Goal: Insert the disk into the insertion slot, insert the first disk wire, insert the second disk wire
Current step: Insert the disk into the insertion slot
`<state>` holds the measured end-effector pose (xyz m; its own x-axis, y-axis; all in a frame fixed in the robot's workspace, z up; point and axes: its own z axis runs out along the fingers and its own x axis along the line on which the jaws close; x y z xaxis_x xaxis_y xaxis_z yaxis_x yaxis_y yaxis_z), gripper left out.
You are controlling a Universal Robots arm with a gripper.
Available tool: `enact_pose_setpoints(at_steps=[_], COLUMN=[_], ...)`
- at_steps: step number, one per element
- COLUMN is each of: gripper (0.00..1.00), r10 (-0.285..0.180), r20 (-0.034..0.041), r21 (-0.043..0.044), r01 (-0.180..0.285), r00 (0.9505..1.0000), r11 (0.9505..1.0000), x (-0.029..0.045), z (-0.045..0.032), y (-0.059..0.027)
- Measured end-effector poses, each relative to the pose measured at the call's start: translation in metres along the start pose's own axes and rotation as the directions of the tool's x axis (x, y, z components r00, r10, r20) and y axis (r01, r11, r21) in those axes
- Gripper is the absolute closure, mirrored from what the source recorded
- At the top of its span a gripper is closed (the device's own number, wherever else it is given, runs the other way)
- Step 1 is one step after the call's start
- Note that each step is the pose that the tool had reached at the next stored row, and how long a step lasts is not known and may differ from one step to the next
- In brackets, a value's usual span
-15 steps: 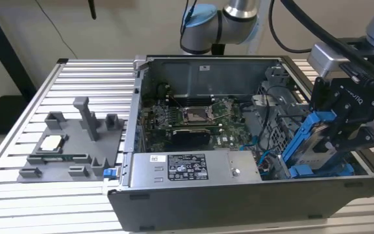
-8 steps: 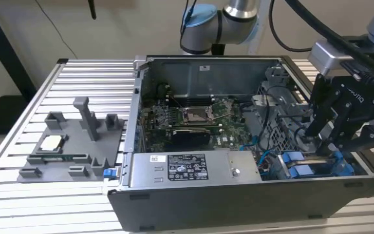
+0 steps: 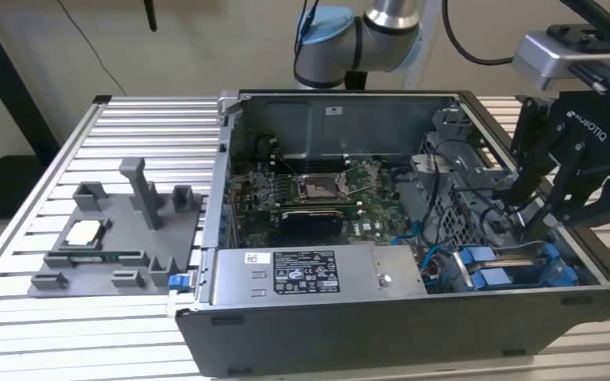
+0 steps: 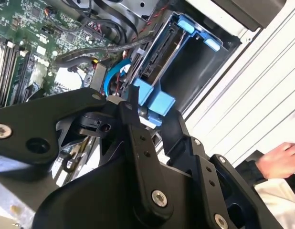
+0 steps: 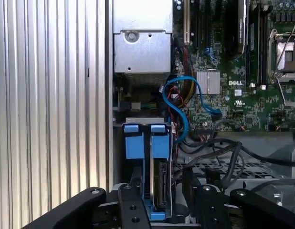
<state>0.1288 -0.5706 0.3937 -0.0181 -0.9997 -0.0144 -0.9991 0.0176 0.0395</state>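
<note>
**Exterior view:** An open computer case (image 3: 411,317) sits on a slatted metal table (image 3: 136,127). A grey fixture tray (image 3: 114,238) stands beside it on the exterior view's left. The arm's black gripper (image 3: 533,224) hangs inside the case's near corner on the exterior view's right. It is directly above the disk (image 3: 485,268), whose blue carrier shows low in that corner, just beside the power-supply box (image 3: 316,274). The motherboard (image 3: 316,190) lies on the case floor behind.

**Second wrist view:** The disk stands on edge inside the insertion slot (image 4: 200,71). Its long body runs down the dark cage and its blue end tabs sit at the mouth. The gripper (image 4: 153,110) hangs open in the air above the disk. It neither clamps the disk nor flanks it. A blue cable (image 4: 111,74) curls just beside the cage. A person's hand (image 4: 283,160) rests outside the case, well apart.

**First wrist view:** The gripper (image 5: 161,174) sits over the tab end of the disk (image 5: 160,186), which is seated in the cage close against the case wall. The power-supply box lies beyond it. The blue cable loops between the cage and the motherboard. The pincer is open from this side too.
</note>
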Motion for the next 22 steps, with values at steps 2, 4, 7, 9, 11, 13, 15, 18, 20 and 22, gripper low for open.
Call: enact_pose_setpoints(at_steps=[2,4,7,9,11,13,15,18,20,22], gripper=[0.53,0.53,0.53,0.53,0.53,0.53,0.53,0.53,0.53,0.53], r10=[0.000,0.000,0.000,0.000,0.000,-0.001,-0.001,-0.003,-0.005,-0.010], r20=[0.0003,0.0015,0.0046,0.0071,0.0111,0.0158,0.0236,0.0483,0.0602,0.0634], r21=[0.0000,0.0000,-0.0001,-0.0001,-0.0002,-0.0002,0.0012,0.0104,0.0209,0.0385], r01=[0.000,0.000,0.000,0.000,0.000,0.001,0.001,0.002,0.004,0.008], r00=[1.0000,1.0000,1.0000,1.0000,0.9999,0.9999,0.9997,0.9988,0.9982,0.9979], r11=[1.0000,1.0000,1.0000,1.0000,1.0000,1.0000,1.0000,0.9999,0.9998,0.9992], x=[-0.0031,-0.0061,-0.0105,-0.0137,-0.0165,-0.0191,-0.0214,-0.0232,-0.0243,-0.0251], z=[-0.0012,-0.0022,-0.0025,-0.0025,-0.0024,-0.0024,-0.0023,-0.0021,-0.0017,-0.0013], y=[0.0012,0.0023,0.0037,0.0045,0.0053,0.0062,0.0070,0.0074,0.0076,0.0078])
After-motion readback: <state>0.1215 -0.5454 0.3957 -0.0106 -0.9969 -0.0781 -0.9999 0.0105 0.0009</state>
